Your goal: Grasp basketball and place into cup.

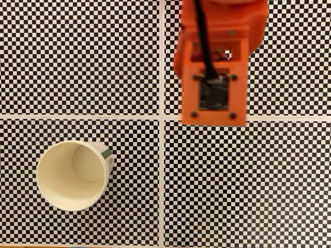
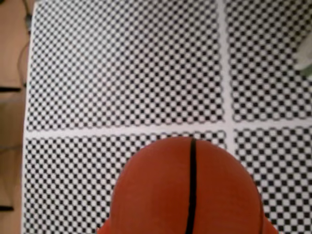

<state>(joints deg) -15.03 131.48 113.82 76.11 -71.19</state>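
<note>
Ball looks to be in the grip, carry phase. In the wrist view the basketball (image 2: 187,190) sits at the bottom centre, big and close, one black seam running up its middle, checkered mat (image 2: 122,73) well below it. Bits of orange at both lower edges of the ball look like the fingers, so my read is the gripper is closed around the basketball — the jaws themselves aren't visible, so opening width I can't tell.

Fixed view: arm (image 1: 214,62) hangs over the upper centre-right of the mat, cup (image 1: 72,175) stands upright at lower left, mouth open and empty, well apart from the arm.

Doing the step well, my judgement:
- keep height during the traverse, clear the rolled rim
- centre the ball over the mouth before lowering — the ball looks narrower than the mouth, but margin isn't huge
- release low, so it doesn't bounce out or tip the light paper cup

View split: the fixed one gives cup position and arm offset but the arm body hides the ball; the wrist one gives the ball.
</note>
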